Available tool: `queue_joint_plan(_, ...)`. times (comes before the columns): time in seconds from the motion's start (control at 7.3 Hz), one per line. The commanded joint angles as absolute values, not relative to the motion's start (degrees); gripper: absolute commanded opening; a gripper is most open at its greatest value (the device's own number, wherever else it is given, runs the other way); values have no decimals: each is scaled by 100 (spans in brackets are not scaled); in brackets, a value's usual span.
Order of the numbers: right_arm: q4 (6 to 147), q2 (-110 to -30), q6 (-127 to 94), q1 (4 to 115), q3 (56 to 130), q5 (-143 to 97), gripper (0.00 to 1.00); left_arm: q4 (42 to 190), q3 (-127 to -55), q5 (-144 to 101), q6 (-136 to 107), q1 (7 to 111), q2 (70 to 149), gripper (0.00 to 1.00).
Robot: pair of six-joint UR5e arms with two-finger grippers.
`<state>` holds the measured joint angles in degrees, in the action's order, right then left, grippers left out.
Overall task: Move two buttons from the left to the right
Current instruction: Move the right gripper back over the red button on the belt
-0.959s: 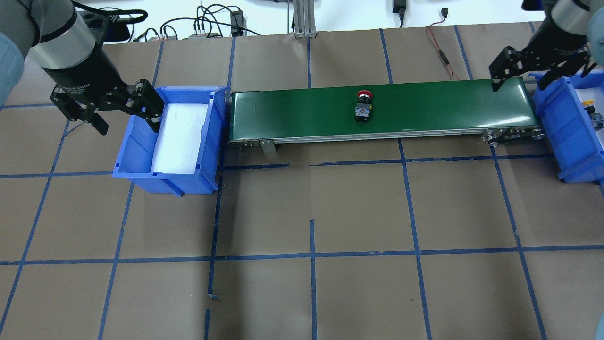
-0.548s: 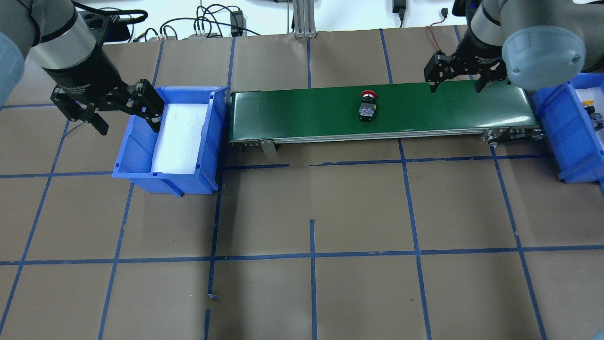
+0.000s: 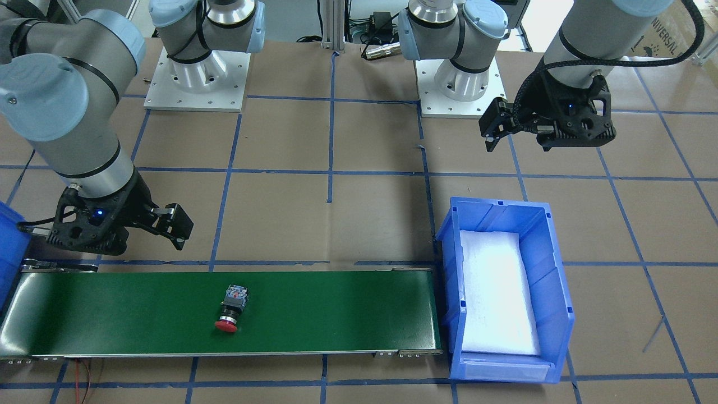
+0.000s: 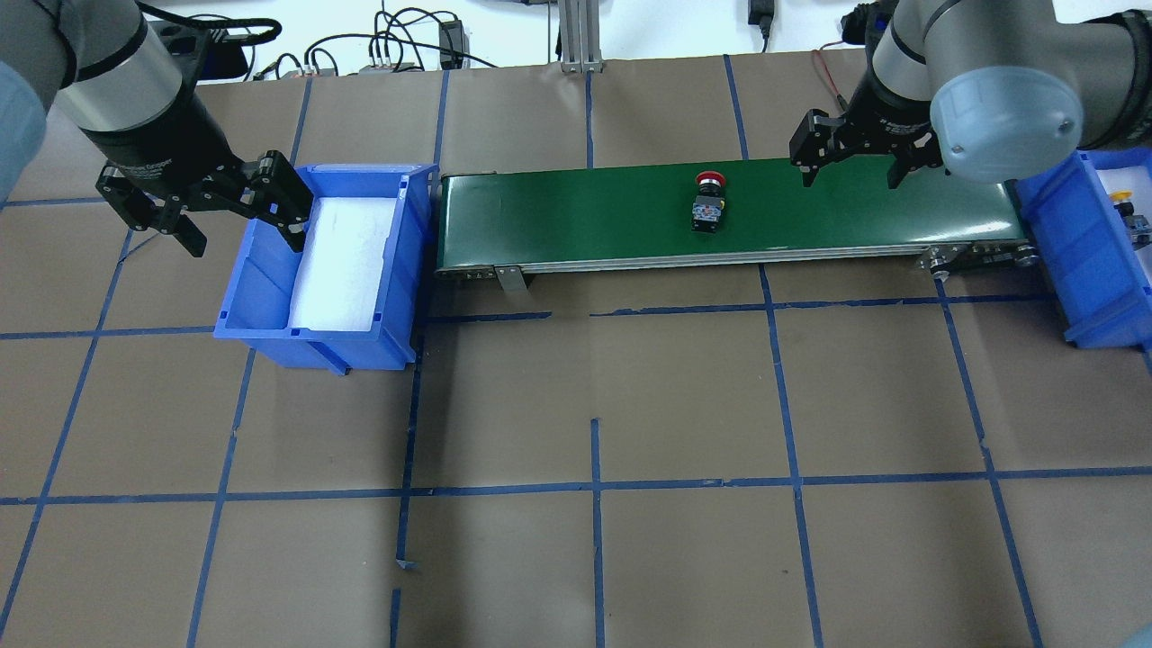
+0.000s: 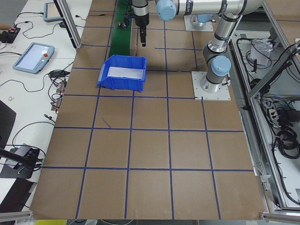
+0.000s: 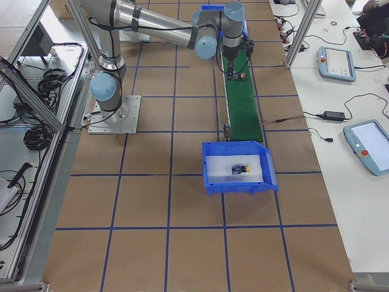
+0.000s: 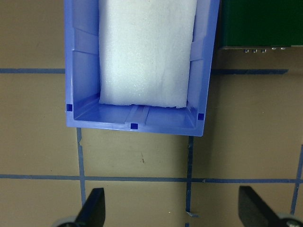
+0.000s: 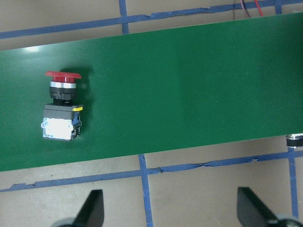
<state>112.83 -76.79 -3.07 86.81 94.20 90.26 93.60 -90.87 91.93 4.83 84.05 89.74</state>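
Near belt (image 4: pixel 585 216), right jaws wide, empty

The word "UNIVERSAL" stands in dark capitals on a pale surface (image 3: pixel 666 32) past the bench's corner, just beside the left arm (image 3: pixel 594 28) (carton or panel, unclear). White print on that arm's black wrist collar (image 4: pixel 148 166) and the small yellow tag on the red button (image 8: pixel 61 116) are too small to read.

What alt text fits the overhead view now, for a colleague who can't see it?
A red button lies on its side midway along the green conveyor belt, the open right gripper hovering just right of it. The open left gripper hangs over the foam-lined left bin; a yellow button sits in the right bin.
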Motion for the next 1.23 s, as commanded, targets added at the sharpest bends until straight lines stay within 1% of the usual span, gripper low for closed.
queue_joint_plan(0.0,11564,-7506,-422,8771,9422,8983,100,9360,-9088,9193,483,8402,8974,100)
queue_joint_plan(0.27,11619,-7357,-361,8771,9369,9008,100,9360,-9088,9193,483,8402,8974,100)
queue_joint_plan(0.55,11942,-6998,-422,8771,9334,8974,100,9360,-9088,9193,483,8402,8974,100)
queue_joint_plan(1.1,11997,-6961,-457,8780,9334,8930,100,9360,-9088,9193,483,8402,8974,100)
